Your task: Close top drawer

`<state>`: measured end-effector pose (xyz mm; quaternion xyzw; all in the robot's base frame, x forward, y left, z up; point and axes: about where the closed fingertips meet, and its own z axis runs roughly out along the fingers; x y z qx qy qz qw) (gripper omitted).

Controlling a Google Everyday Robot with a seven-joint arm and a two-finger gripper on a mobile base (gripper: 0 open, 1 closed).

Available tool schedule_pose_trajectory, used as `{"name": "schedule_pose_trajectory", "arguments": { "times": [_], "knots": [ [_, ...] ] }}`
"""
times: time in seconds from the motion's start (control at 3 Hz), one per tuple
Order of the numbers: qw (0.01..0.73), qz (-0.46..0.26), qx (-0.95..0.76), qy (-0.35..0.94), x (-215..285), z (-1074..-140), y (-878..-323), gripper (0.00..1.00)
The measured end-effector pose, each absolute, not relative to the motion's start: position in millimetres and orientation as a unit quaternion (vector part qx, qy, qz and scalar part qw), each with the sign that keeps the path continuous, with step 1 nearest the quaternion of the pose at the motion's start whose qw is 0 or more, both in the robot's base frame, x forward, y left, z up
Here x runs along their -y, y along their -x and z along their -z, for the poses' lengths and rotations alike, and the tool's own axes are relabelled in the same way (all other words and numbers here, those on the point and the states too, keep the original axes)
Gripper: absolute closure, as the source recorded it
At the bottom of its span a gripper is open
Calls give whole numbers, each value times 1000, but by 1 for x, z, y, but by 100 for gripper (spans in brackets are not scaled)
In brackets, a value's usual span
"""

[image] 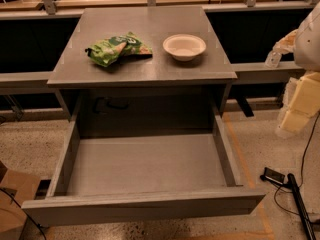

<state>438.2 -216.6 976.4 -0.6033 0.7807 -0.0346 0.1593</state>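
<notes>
The top drawer point(145, 205) is a wide, deep grey drawer pulled far out of the grey cabinet point(150, 74) towards the camera. Its flat, handle-less front panel runs across the bottom of the view, and its inside shows bare. My gripper point(296, 109) is the pale part at the right edge, below the white arm point(310, 34). It hangs to the right of the drawer's right side wall, above the floor, and touches nothing.
A green snack bag point(117, 49) and a white bowl point(184, 47) lie on the cabinet top. A cardboard box point(12, 196) sits on the floor at the lower left. A black cable and a small device point(280, 178) lie on the floor at the right. Desks stand behind.
</notes>
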Motion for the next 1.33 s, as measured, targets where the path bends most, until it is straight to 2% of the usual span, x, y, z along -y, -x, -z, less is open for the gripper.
{"name": "schedule_pose_trajectory", "arguments": {
  "times": [0.33,0.67,1.0,1.33],
  "knots": [
    [159,35,-781,603,217,-976,-438,0],
    [162,34,-781,603,217,-976,-439,15],
    [153,24,-783,603,220,-961,-439,38],
    [145,15,-784,604,222,-932,-434,69]
  ]
}}
